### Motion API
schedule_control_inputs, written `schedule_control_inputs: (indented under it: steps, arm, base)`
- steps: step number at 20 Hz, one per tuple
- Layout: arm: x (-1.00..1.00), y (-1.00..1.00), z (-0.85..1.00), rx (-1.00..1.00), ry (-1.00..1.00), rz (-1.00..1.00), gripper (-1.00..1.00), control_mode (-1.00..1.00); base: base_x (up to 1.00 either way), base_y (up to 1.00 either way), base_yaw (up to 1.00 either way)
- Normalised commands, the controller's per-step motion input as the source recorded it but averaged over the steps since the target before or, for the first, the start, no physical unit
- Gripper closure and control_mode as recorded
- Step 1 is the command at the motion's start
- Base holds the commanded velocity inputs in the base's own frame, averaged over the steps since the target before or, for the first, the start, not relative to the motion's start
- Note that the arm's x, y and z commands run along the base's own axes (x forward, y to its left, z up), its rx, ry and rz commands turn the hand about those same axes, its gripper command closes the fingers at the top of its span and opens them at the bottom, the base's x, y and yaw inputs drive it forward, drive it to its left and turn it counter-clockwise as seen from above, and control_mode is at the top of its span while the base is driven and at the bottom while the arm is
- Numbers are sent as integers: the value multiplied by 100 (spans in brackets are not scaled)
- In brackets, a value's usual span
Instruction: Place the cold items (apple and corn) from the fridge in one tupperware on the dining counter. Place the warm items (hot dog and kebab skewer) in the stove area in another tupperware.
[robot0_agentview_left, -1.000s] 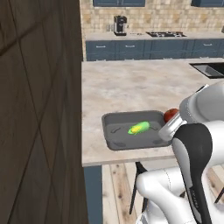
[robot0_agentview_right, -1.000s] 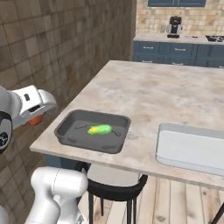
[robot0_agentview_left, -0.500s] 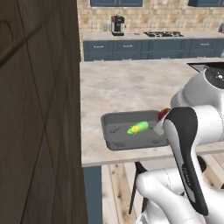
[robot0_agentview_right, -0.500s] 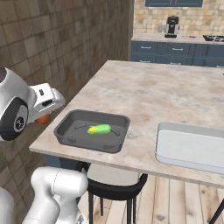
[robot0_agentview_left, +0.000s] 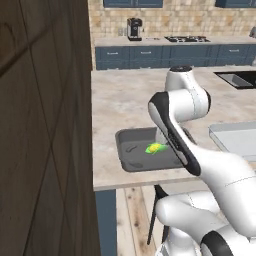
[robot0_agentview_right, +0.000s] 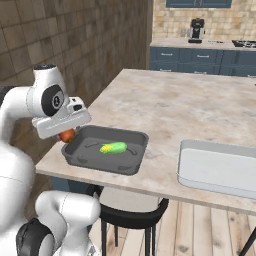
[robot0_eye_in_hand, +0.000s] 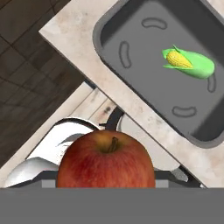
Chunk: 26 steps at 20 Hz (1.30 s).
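Note:
A red apple (robot0_eye_in_hand: 106, 164) fills the bottom of the hand view, and my gripper (robot0_agentview_right: 68, 133) is shut on it, its fingertips hidden behind the fruit. In the right base view the apple (robot0_agentview_right: 66, 136) hangs at the left rim of the dark grey tupperware (robot0_agentview_right: 107, 167), near the counter's corner. A corn cob (robot0_agentview_right: 114, 147) in its green husk lies inside that tupperware. From the hand view the corn (robot0_eye_in_hand: 190, 63) lies up and to the right, on the tupperware's floor (robot0_eye_in_hand: 144, 57). In the left base view my arm covers the hand; the corn (robot0_agentview_left: 155, 148) shows beside it.
A light grey tupperware (robot0_agentview_right: 215, 170) sits on the same counter to the right. A dark stool (robot0_agentview_right: 127, 212) stands under the counter's edge. A tall brown tiled wall closes off the left side. A coffee machine (robot0_agentview_left: 133, 28) and stove (robot0_agentview_left: 185, 38) sit on the far counter.
The arm has swung round with the apple, bringing the hand in to the dark tupperware's edge. Both base views have shifted a little. The corn has not moved.

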Motion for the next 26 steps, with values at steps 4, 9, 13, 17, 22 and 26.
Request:
schedule_control_inputs:
  steps: [4,9,13,17,22,26]
  arm:
    - [84,23,-61,-2,6,5,100,-100]
    - [80,23,-61,-2,1,8,100,-100]
    - [74,17,-64,-1,0,9,100,-100]
    - [76,10,-63,-1,2,7,100,-100]
    - [75,1,-59,0,11,5,100,-100]
    - [70,0,-55,0,9,3,100,-100]
  base:
    - [0,0,0]
    - [0,0,0]
    - [0,0,0]
    - [0,0,0]
    - [0,0,0]
    - [0,0,0]
